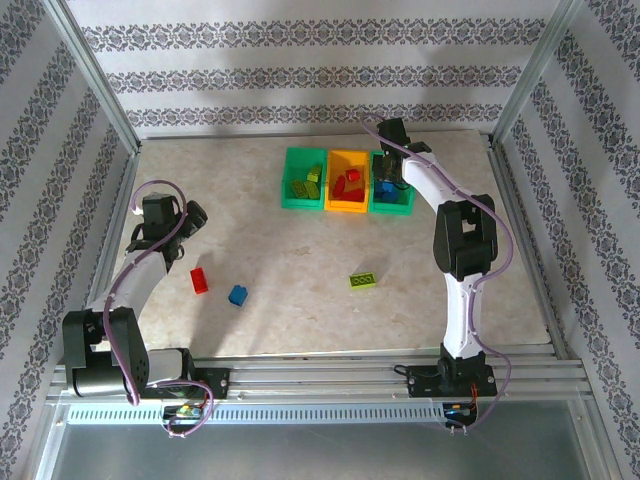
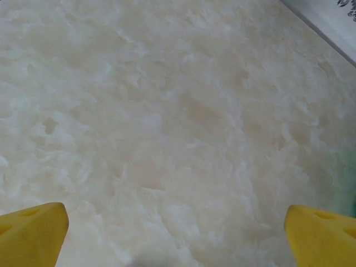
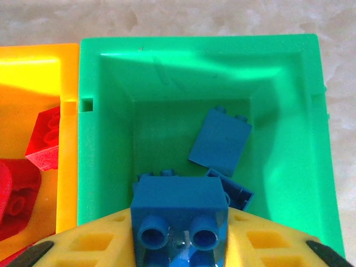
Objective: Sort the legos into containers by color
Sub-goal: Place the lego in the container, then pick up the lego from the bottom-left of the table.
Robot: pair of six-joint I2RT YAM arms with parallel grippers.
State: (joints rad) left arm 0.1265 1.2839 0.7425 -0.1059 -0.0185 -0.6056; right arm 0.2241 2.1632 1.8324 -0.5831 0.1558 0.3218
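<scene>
Your pale marbled table [image 1: 300, 330] has open room mid-field, where a red brick [image 1: 199, 281], a blue one [image 1: 238, 295] and a lime one [image 1: 364, 280] lie loose. The right gripper [image 3: 178, 253] hangs over the right-hand green plastic bin [image 3: 111, 72], beside the orange-yellow bin [image 3: 33, 72]. A small blue studded brick [image 3: 179, 203] sits between its fingers; you cannot tell if it is gripped. Dropped near the rim, it could bounce out. The left gripper [image 2: 178, 233] gapes wide and holds nothing.

table [image 1: 300, 250] ctr: free | back: bins [image 1: 303, 204] block | front: loose bricks [image 1: 238, 295]
</scene>
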